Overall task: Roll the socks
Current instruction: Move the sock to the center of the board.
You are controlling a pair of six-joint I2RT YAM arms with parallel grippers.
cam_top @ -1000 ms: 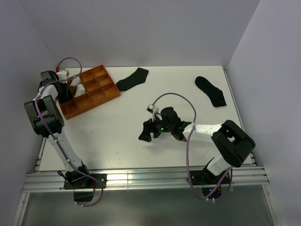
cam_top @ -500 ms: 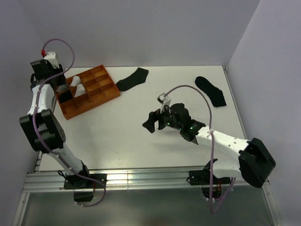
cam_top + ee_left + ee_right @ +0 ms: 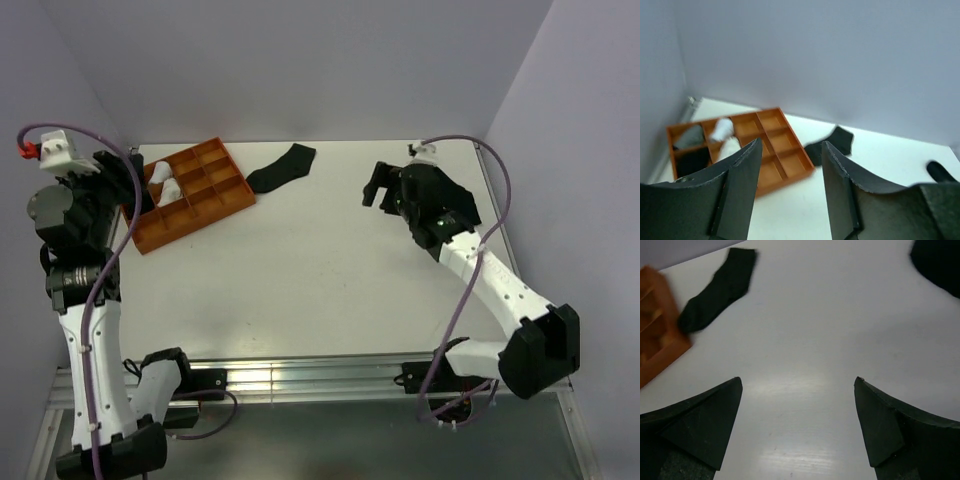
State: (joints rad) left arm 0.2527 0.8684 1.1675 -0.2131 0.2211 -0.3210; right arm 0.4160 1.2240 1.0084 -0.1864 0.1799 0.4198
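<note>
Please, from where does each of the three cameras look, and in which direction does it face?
Top external: above and behind the arms, looking down on the white table; both arms show.
Left wrist: raised at the left, facing the back wall over the orange tray; the left pincer's fingers show.
Right wrist: facing down onto the table; the right pincer's fingers, open, show.
Shared: the black sock beside the tray appears in all three.

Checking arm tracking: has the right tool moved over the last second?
Yes. The right tool went from mid-table toward the far edge and rightward, farther from the orange tray, now roughly level with the black sock.
</note>
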